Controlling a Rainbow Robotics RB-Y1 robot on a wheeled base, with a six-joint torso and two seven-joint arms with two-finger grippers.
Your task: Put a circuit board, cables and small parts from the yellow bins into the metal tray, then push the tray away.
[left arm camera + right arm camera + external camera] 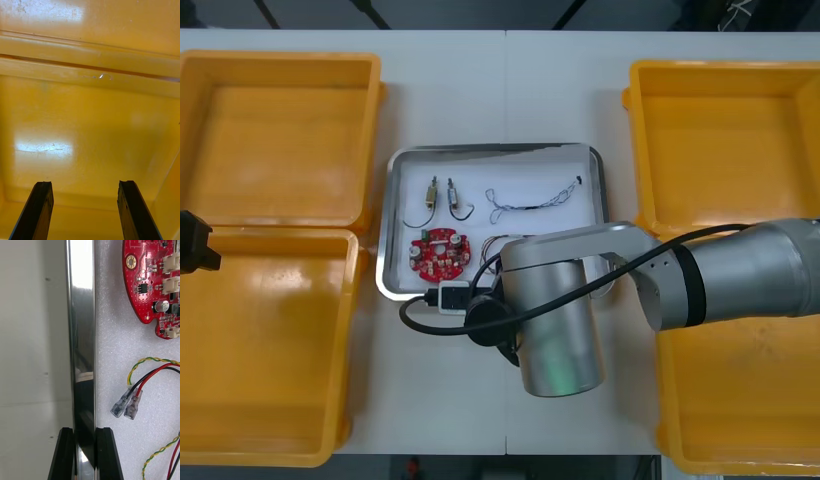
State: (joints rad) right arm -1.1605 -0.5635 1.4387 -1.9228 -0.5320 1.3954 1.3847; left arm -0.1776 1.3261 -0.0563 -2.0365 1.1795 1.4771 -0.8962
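Right gripper (85, 429): black fingers (66, 453) narrow, clamped on the near rim of the shiny metal tray with white inside (495, 148), one finger outside the rim and one inside. The tray sat mid-bench (510, 90), between the yellow plastic bins (280, 130). The right arm reached in from 3 o'clock.

In the tray, front view:
- round red circuit board (439, 254) at 7 o'clock
- two small metal parts (432, 192) at 10 o'clock
- thin dark cable (530, 200) at 2 o'clock
- twisted red, yellow and black cable (150, 371), just beyond the inside finger and apart from it

Left gripper (85, 184): at 9 o'clock, fingers wide, holding nothing, over a left bin's floor.
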